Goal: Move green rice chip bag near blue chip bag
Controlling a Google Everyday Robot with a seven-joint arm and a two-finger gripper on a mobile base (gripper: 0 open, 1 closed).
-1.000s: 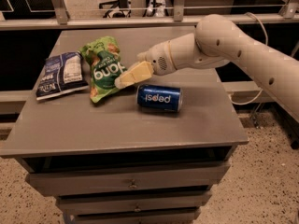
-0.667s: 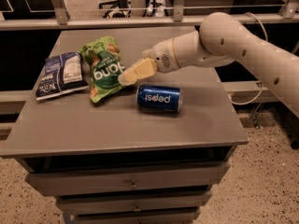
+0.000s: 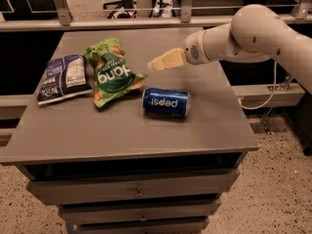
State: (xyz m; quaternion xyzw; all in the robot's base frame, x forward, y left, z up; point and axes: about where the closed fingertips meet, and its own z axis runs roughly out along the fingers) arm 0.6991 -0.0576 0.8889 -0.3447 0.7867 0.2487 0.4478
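The gripper has gone back from the green rice chip bag. One second ago its tip was at the right edge of the bag. Now it hangs over the table, to the right of the bag and a little farther back, with a clear gap between them. It carries nothing. Whether it is apart or together, I cannot tell from this view.

The green rice chip bag has not shifted. It lies on the left half of the table, just beside the blue chip bag, and their edges nearly touch at the far side. The Pepsi can lies on its side to the right of the green bag, nearer to the front, where it was before.

My judgement is that the bag is released in its place and the task looks practically done. What remains is probably only for the white arm to retreat.
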